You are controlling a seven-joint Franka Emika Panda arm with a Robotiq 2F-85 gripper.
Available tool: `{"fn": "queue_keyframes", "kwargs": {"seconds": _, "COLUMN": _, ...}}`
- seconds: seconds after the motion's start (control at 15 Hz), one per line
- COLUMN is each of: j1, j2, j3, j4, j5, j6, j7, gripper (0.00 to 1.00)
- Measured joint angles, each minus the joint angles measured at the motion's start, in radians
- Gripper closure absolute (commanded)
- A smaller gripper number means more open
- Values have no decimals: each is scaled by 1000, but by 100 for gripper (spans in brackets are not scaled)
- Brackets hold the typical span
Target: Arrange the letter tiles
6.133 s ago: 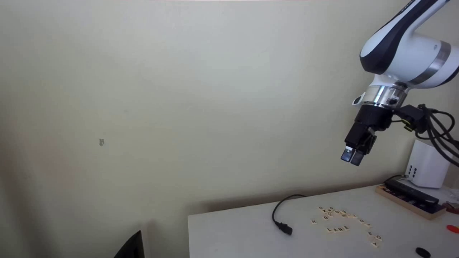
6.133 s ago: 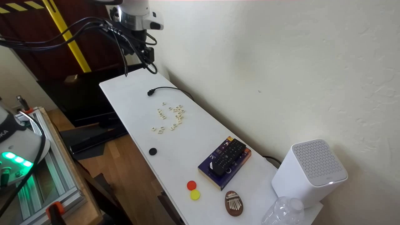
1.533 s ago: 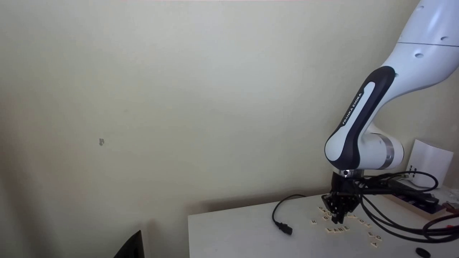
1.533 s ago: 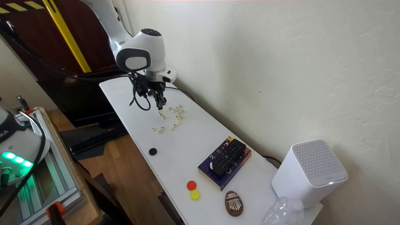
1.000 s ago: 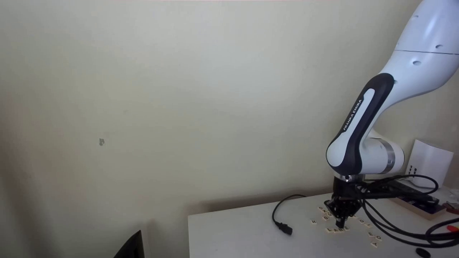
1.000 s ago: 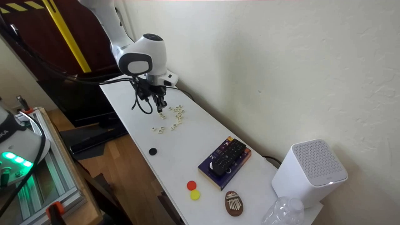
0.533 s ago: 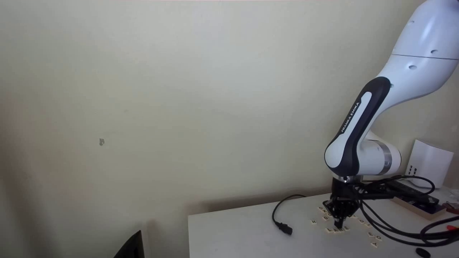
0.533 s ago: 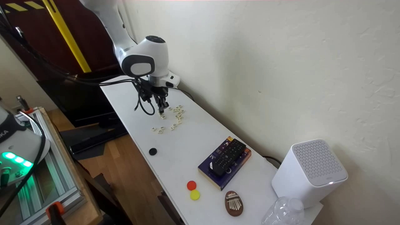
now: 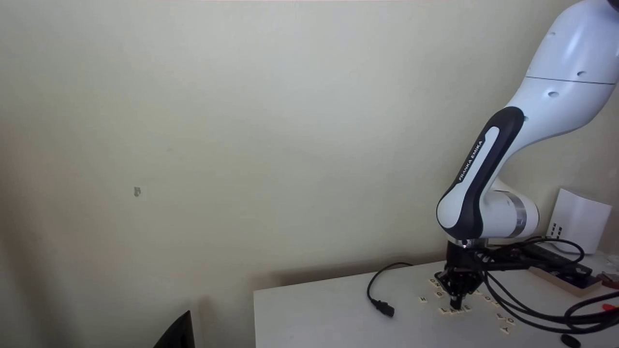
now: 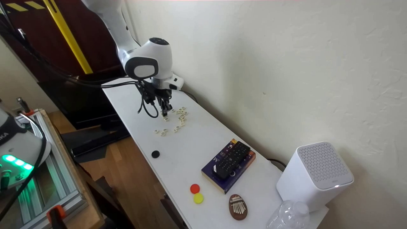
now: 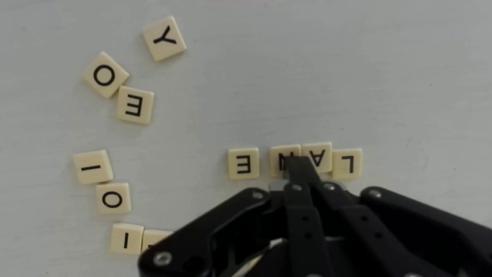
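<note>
Cream letter tiles lie face up on the white table. In the wrist view, a tile row appears upside down: L point(image 11: 346, 164), A point(image 11: 322, 163), N point(image 11: 276, 154) and E point(image 11: 243, 164). L, A and N sit side by side, A slightly offset; a gap separates N from E. My gripper point(image 11: 301, 158) is shut and empty, its fingertips over the N and A, hiding part of both; whether they touch cannot be told. Loose tiles Y point(image 11: 164, 38), O point(image 11: 104, 75), another E point(image 11: 135, 105) and I point(image 11: 93, 167) lie left. More are behind the gripper.
An H tile point(image 9: 423, 299) lies apart, near a black cable plug point(image 9: 385, 308). In an exterior view, a black disc point(image 10: 155, 154), a book point(image 10: 208, 170) under a remote point(image 10: 232, 159), red point(image 10: 195, 188) and yellow discs point(image 10: 198, 198), a thumb piano point(image 10: 238, 206) and a white router point(image 10: 311, 178) share the table.
From high above the table, my gripper has come down to the tile row, and has closed. Over the last second it has shifted only slightly along the row. The tiles show no visible movement.
</note>
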Motion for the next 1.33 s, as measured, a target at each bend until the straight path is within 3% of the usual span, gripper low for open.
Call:
{"fn": "queue_keyframes", "kwargs": {"seconds": 0.53, "j1": -13, "j2": 16, "j3": 3, "j4": 22, "j5": 0, "j6": 57, "j7": 17, "gripper": 100}}
{"fn": "queue_keyframes", "kwargs": {"seconds": 0.87, "j1": -45, "j2": 11, "j3": 39, "j4": 24, "j5": 0, "j6": 54, "j7": 9, "gripper": 100}}
{"fn": "queue_keyframes", "kwargs": {"seconds": 1.33, "j1": -51, "j2": -15, "j3": 35, "j4": 23, "j5": -28, "j6": -83, "j7": -2, "gripper": 100}}
